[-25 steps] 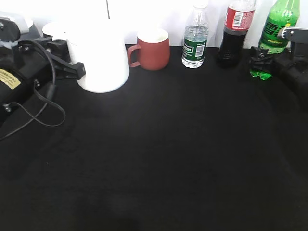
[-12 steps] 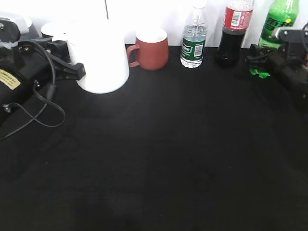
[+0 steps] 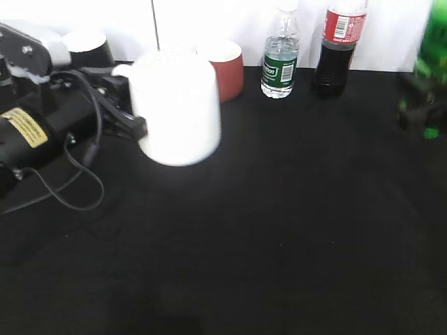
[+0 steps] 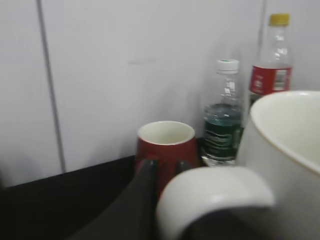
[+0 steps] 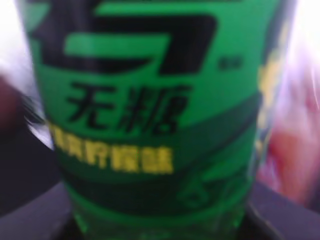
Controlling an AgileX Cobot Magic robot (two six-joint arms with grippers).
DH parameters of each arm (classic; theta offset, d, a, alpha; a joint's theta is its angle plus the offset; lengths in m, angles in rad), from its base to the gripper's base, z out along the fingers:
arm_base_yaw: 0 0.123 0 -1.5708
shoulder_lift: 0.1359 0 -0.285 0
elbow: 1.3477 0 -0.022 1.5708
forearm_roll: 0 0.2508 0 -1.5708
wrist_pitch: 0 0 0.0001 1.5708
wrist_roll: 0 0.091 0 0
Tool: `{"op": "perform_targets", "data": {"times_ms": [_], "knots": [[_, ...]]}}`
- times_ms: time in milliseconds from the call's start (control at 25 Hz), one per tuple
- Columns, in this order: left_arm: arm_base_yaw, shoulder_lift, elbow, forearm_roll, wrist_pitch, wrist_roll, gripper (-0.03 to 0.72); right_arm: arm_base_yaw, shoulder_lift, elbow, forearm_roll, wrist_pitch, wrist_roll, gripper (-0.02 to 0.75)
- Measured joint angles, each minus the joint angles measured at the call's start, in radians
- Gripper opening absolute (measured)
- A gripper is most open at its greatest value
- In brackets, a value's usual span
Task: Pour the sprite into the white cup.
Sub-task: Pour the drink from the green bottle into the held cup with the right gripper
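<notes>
The white cup [image 3: 178, 105] is blurred and stands left of centre, in front of the red mug. My left gripper [image 3: 134, 115] is shut on its loop handle; in the left wrist view the handle [image 4: 215, 195] lies beside the dark fingers [image 4: 165, 167] and the cup's rim is at the right. The sprite [image 3: 434, 49] is a blurred green bottle at the far right edge, held in my right gripper [image 3: 419, 115]. Its green label [image 5: 150, 125] fills the right wrist view, and the jaws there are mostly hidden behind it.
A brick-red mug [image 3: 227, 66], a small water bottle [image 3: 279, 63] and a dark cola bottle [image 3: 337, 45] stand along the back wall. A dark mug [image 3: 87, 49] sits at the back left. Black cloth covers the table [image 3: 279, 230].
My left arm has carried the white cup to the right and nearer the camera. My right arm has carried the sprite further right, to the frame's edge.
</notes>
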Motion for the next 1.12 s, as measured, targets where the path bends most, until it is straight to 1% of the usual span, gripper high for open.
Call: {"op": "perform_targets", "data": {"times_ms": [80, 160, 240, 280, 320, 400, 520, 640, 720, 840, 960, 1120], "knots": [[-0.021, 0.0, 0.0, 0.027, -0.001, -0.019, 0.076, 0.045, -0.071, -0.001, -0.044, 0.026, -0.028, 0.406], [-0.038, -0.001, 0.0, 0.039, -0.001, -0.023, 0.076, 0.154, -0.079, -0.028, -0.057, 0.119, -0.088, 0.406], [-0.04, -0.001, 0.0, 0.053, -0.001, -0.027, 0.076, 0.264, -0.079, -0.086, -0.064, 0.248, -0.204, 0.406], [-0.04, -0.001, 0.0, 0.061, -0.001, -0.032, 0.076, 0.294, -0.079, -0.115, -0.066, 0.286, -0.273, 0.405], [-0.04, -0.001, 0.0, 0.065, 0.0, -0.041, 0.076, 0.306, -0.079, -0.143, -0.07, 0.319, -0.327, 0.405], [-0.04, -0.001, 0.0, 0.064, 0.007, -0.048, 0.076, 0.308, -0.079, -0.174, -0.064, 0.352, -0.447, 0.405], [-0.04, -0.001, 0.0, 0.056, 0.043, -0.056, 0.076, 0.308, -0.079, -0.179, -0.064, 0.381, -0.659, 0.404], [-0.04, -0.001, 0.0, 0.056, 0.059, -0.061, 0.076, 0.308, -0.079, -0.181, -0.064, 0.398, -0.803, 0.398], [-0.04, -0.001, 0.0, 0.063, 0.073, -0.061, 0.076, 0.308, -0.079, -0.185, -0.063, 0.402, -0.87, 0.398], [-0.04, -0.001, 0.0, 0.089, 0.159, -0.061, 0.076, 0.308, -0.079, -0.201, -0.063, 0.435, -0.961, 0.397], [-0.04, -0.001, 0.0, 0.093, 0.165, -0.057, 0.076, 0.308, -0.079, -0.244, -0.063, 0.461, -1.04, 0.397], [-0.04, -0.001, 0.0, 0.094, 0.169, -0.057, 0.076, 0.308, -0.079, -0.246, -0.069, 0.481, -1.124, 0.397]]}}
